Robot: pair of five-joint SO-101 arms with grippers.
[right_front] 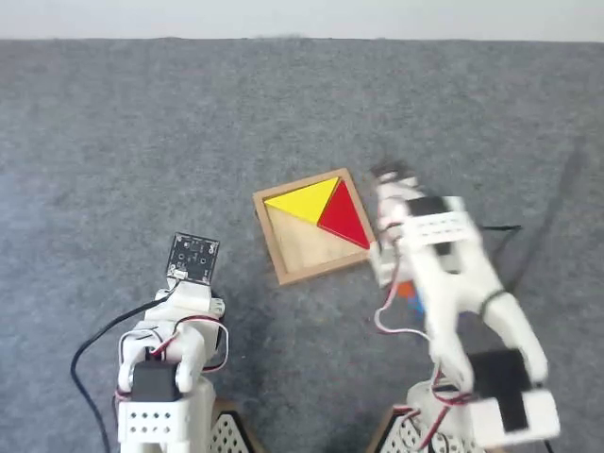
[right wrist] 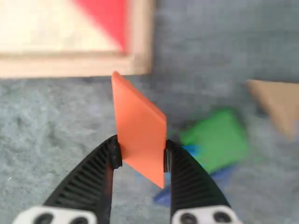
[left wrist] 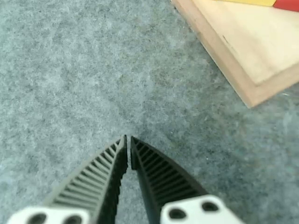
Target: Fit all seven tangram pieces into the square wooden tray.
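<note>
Tangram pieces are partly placed: two of the seven lie in the tray (right_front: 304, 247), so by my reckoning the job is under a third done. A yellow triangle (right_front: 304, 200) and a red triangle (right_front: 344, 219) sit side by side, meeting along one edge and filling the tray's far half, while the near half shows bare wood.

Between the jaws of the right gripper (right wrist: 140, 149) is an orange piece (right wrist: 138, 121) – a parallelogram by the look of it. The jaws pinch it across its width, one pad on each slanted edge, with its flat face turned to the wrist camera. Its upper corner points past the jaw tips toward the tray's wooden rim, which lies just ahead. I cannot tell whether the piece is clear of the carpet.

Close beside one jaw, on the side away from the tray, lies a green piece (right wrist: 215, 137), with a blue piece (right wrist: 187, 151) partly under it and behind the pinched one. A tan piece (right wrist: 275, 105) lies farther out on the same side.

The left gripper (left wrist: 128, 140) has its jaws pressed together with nothing between them, the tips over bare grey carpet. A corner of the tray lies ahead of those tips and off to one side, apart from them.

Five pieces are left to fit. The orange one looks like the step in hand – it needs laying flat before it can drop into the open half.
</note>
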